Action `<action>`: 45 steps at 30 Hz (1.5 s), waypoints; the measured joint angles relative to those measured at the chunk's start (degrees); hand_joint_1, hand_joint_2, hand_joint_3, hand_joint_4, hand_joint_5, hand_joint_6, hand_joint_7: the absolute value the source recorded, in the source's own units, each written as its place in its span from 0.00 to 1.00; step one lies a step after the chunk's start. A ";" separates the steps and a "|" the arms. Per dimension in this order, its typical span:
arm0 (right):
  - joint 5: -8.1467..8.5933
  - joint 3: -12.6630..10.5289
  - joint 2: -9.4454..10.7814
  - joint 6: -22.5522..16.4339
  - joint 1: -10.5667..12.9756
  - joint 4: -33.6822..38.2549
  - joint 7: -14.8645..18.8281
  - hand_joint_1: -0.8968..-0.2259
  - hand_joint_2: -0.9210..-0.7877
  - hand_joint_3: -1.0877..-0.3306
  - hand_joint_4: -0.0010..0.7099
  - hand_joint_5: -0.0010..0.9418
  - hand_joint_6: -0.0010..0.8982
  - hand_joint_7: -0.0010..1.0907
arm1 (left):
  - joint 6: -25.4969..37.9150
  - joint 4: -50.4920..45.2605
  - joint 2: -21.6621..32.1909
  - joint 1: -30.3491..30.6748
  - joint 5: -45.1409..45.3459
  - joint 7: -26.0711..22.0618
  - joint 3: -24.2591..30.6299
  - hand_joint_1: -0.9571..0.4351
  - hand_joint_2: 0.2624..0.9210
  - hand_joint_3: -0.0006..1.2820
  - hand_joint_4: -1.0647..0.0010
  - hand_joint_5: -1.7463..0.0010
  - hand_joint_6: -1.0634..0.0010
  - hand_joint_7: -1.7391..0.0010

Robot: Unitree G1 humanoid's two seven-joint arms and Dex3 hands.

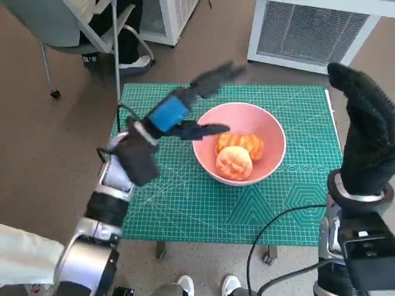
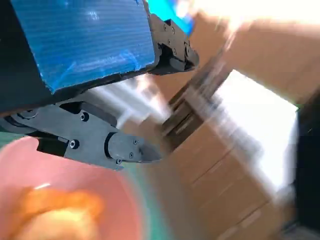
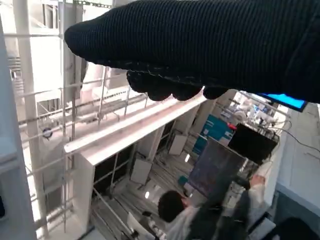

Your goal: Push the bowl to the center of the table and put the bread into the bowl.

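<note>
Head view: the pink bowl [image 1: 239, 143] sits on the green cutting mat [image 1: 185, 203] that covers the worktop, a little toward 1 o'clock of the mat's middle; inside it lie 2 pieces of orange bread [image 1: 234, 163], one round bun at the bowl's 6 o'clock, the other, ridged, just behind it at 12 o'clock, the 2 touching; the left hand [image 1: 185, 111] hangs above the mat at the bowl's 10 o'clock, blue tape up, fingers spread and holding nothing, one fingertip reaching over the bowl's rim at 9 o'clock, the upper fingers blurred; the right hand [image 1: 364, 132] in its knitted glove stands upright at the mat's 3 o'clock edge, fingers together and slightly curved, nothing in it; a white slatted unit [image 1: 311, 31] stands on the floor at 1 o'clock, a chair [image 1: 68, 28] at 11 o'clock.

Left wrist view: the taped back of the left hand [image 2: 100, 90] fills much of the frame; its black fingers [image 2: 130, 150] are apart above the bowl's pink rim [image 2: 115, 185]; bread [image 2: 55, 212] shows blurred inside.

Right wrist view: the glove [image 3: 200, 45] spans the frame, fingertips [image 3: 165, 87] bunched side by side; a person [image 3: 195, 215] sits far off.
</note>
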 measured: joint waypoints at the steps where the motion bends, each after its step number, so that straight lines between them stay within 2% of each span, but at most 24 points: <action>1: 0.44 0.09 0.00 0.37 -0.24 -0.10 0.01 0.73 0.00 0.74 0.60 0.00 0.13 0.62 | 0.37 -1.59 -0.68 0.91 -1.29 0.33 0.55 0.48 1.00 0.23 0.78 0.96 0.79 0.81; 3: 0.75 0.22 -0.01 1.04 -0.76 -0.28 0.02 0.74 0.00 0.74 0.60 0.00 0.13 0.63 | 1.11 -4.27 -2.00 2.55 -3.36 0.96 1.34 0.48 1.00 0.24 0.77 0.95 0.91 0.65; 6: 0.76 0.57 -0.01 1.90 -1.41 -0.66 0.06 0.74 0.00 0.74 0.60 0.00 0.12 0.62 | 2.39 -7.84 -3.53 4.98 -5.27 1.94 1.94 0.48 1.00 0.25 0.76 0.94 0.97 0.56; 10: 0.75 0.93 -0.02 2.90 -2.13 -0.97 0.11 0.74 0.00 0.74 0.59 0.00 0.11 0.62 | 3.82 -11.77 -4.54 7.88 -6.32 2.50 2.16 0.47 1.00 0.25 0.75 0.93 0.99 0.52; 16: 0.73 1.10 -0.15 3.72 -3.24 -1.03 0.29 0.74 0.00 0.74 0.59 0.00 0.10 0.62 | 5.21 -16.16 -4.56 10.21 -7.63 2.48 2.68 0.46 1.00 0.26 0.77 0.90 1.00 0.51; 18: 0.78 1.19 -0.20 3.80 -3.62 -0.90 0.50 0.74 0.00 0.74 0.59 0.00 0.10 0.62 | 5.68 -17.47 -4.56 10.64 -8.19 2.44 2.88 0.46 1.00 0.26 0.87 0.78 1.00 0.51; 20: 1.05 1.29 -0.23 3.86 -3.95 -0.62 0.84 0.74 0.00 0.74 0.59 0.00 0.10 0.63 | 6.20 -18.61 -4.57 10.94 -8.69 2.42 3.07 0.46 1.00 0.27 0.93 0.72 1.00 0.51; 24: 1.76 1.60 -0.22 3.97 -4.93 0.25 1.44 0.74 0.00 0.74 0.60 0.00 0.10 0.63 | 6.78 -21.21 -4.75 11.83 -9.61 2.60 3.44 0.45 1.00 0.27 0.98 0.65 1.00 0.51; 41: 2.25 2.65 -0.17 5.88 -5.58 0.69 1.87 0.70 0.00 0.76 0.59 0.00 0.12 0.65 | 6.24 -22.69 -6.85 12.80 -9.81 3.53 4.32 0.44 0.97 0.30 1.00 0.56 1.00 0.46; 43: 1.81 2.71 -0.17 5.86 -5.58 0.70 1.85 0.69 0.00 0.76 0.59 0.00 0.12 0.65 | 6.08 -22.69 -6.91 12.80 -9.82 3.52 4.32 0.44 0.96 0.31 1.00 0.55 1.00 0.46; 45: 0.62 2.73 -0.17 5.81 -5.58 0.71 1.66 0.67 0.00 0.76 0.59 0.00 0.12 0.65 | 6.04 -22.69 -6.92 12.80 -9.96 3.45 4.32 0.44 0.95 0.32 1.00 0.54 1.00 0.45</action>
